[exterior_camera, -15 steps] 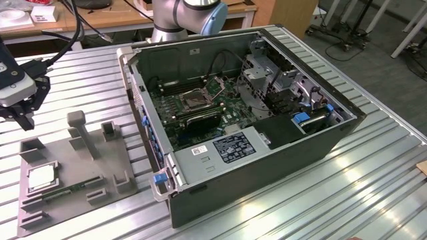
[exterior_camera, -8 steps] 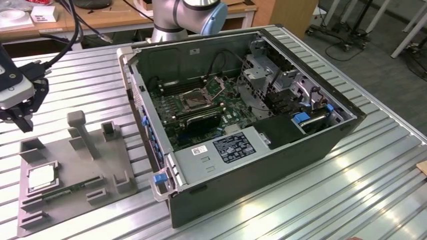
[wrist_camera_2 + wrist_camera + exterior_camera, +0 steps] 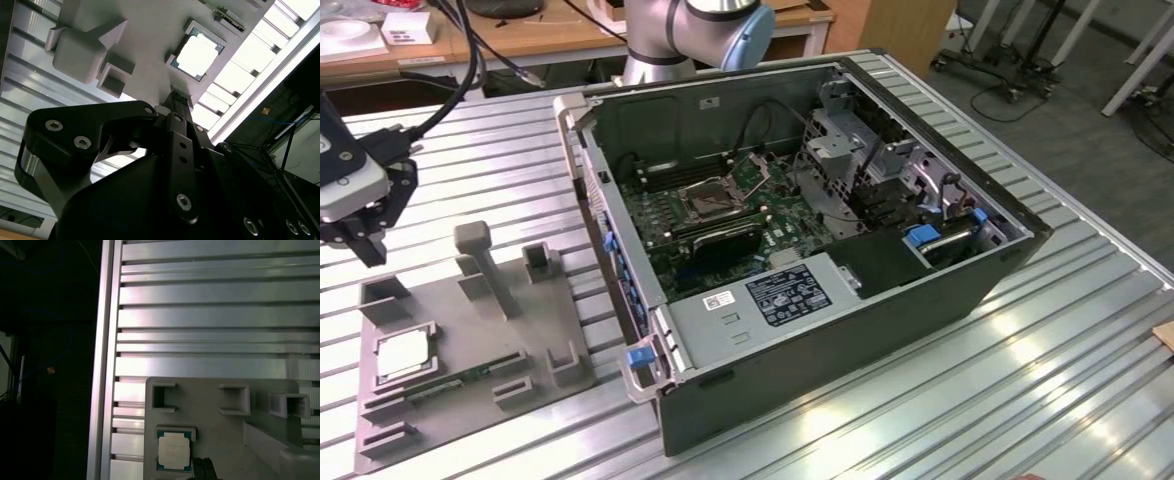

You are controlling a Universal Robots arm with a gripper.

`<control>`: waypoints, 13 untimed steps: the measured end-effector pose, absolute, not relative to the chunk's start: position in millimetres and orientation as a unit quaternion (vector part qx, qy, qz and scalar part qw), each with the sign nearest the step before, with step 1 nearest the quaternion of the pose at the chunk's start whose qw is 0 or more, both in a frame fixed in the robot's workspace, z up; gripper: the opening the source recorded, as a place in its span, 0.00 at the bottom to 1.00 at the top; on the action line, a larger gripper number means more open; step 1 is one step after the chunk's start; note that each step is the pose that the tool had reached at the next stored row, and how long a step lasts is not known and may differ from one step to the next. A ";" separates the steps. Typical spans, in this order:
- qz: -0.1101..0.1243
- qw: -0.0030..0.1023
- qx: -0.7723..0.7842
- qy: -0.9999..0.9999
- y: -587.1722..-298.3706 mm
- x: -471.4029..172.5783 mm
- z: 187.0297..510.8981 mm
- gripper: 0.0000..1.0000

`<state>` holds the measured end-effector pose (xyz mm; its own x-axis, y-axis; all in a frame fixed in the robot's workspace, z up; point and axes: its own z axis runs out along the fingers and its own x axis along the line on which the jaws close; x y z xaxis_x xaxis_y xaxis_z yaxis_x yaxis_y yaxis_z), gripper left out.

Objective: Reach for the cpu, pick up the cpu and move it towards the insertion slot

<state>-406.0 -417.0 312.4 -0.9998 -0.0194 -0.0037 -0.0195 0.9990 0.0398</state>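
Both wrist views show cpu [image 3: 174, 452]; exterior view adds insertion slot [image 3: 716, 197], hand [image 3: 371, 255] seemingly clenched.

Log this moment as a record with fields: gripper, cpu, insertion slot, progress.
gripper: hovers over the far end of the grey fixture tray, near the cpu but apart from it
cpu: lies flat in a pocket of the tray, metal top up
insertion slot: on the motherboard inside the open computer case, toward the exterior view's right of the tray
progress: cpu not yet picked up
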 end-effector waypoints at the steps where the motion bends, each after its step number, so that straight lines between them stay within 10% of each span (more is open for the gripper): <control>1: 0.020 0.002 -0.010 1.000 -417.0 -406.1 312.2 0.11; 13: 0.020 0.002 -0.010 1.000 -417.0 -407.9 309.9 0.11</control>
